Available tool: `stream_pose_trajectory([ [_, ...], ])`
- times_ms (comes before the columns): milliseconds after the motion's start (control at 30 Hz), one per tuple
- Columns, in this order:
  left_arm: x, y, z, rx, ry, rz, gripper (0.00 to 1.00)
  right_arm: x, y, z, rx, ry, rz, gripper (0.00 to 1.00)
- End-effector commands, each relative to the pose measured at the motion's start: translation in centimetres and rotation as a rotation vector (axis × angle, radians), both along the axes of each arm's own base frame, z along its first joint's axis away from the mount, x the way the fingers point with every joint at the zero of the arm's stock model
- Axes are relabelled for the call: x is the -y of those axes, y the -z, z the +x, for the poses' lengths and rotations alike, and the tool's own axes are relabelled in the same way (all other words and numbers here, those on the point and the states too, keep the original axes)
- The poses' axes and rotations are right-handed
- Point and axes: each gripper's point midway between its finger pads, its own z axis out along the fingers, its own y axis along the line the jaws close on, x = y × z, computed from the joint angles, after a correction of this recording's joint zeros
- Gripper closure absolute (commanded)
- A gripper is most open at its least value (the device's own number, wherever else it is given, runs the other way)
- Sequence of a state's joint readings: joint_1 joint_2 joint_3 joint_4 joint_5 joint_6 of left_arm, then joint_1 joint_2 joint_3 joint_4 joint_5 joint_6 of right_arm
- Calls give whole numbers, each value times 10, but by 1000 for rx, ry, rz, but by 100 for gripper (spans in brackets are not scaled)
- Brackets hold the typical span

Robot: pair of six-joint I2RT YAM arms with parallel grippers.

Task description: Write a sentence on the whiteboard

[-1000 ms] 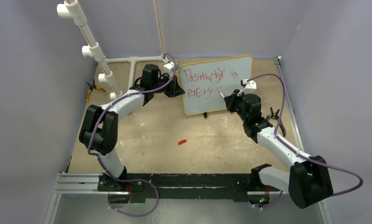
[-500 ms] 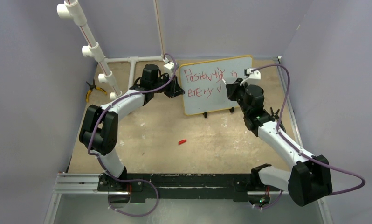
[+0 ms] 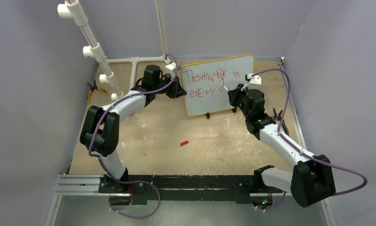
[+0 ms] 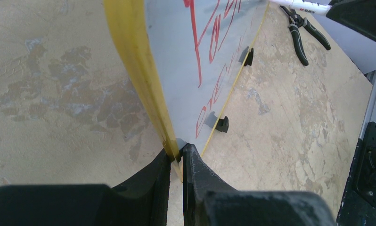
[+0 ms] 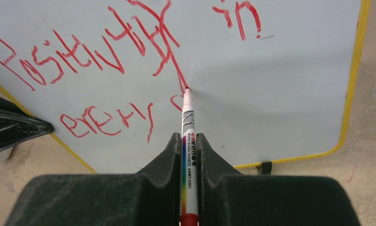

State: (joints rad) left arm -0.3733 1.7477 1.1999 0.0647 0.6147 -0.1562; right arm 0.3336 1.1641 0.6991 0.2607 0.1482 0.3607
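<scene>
The whiteboard (image 3: pixel 219 82) stands upright across the back of the table (image 3: pixel 148 136) and bars the way behind it. The left gripper (image 4: pixel 176 151) clamps its left edge. The right gripper (image 5: pixel 189 136), pinching a marker (image 5: pixel 188 113) with its tip on the board, crowds its face. Between the arms the tabletop lies open but for a small red cap (image 3: pixel 184 142). White pipework (image 3: pixel 101 61) and yellow pliers (image 3: pixel 92 92) crowd the back left, and black pliers (image 3: pixel 275 114) lie just right of the board.

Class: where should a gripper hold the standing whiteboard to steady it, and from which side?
Pinch the whiteboard by its thin yellow frame, left edge, coming in sideways, one finger each face. It stands on small feet, so that edge is exposed and the writing face stays clear.
</scene>
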Motion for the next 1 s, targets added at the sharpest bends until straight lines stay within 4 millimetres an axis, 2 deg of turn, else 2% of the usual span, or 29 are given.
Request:
stream_pose_trajectory([
  [0, -2, -35, 8, 110, -12, -33, 100, 8, 8, -4, -14, 43, 9, 100],
  [300, -2, -36, 7, 110, -12, -35, 100, 11, 29, -10, -78, 53, 3, 100],
  [600, -2, -37, 7, 113, -13, -35, 100, 22, -8, -8, 30, 103, -2, 100],
  [967, -2, -36, 7, 113, -12, -34, 100, 18, -22, 5, 79, 101, 5, 100],
])
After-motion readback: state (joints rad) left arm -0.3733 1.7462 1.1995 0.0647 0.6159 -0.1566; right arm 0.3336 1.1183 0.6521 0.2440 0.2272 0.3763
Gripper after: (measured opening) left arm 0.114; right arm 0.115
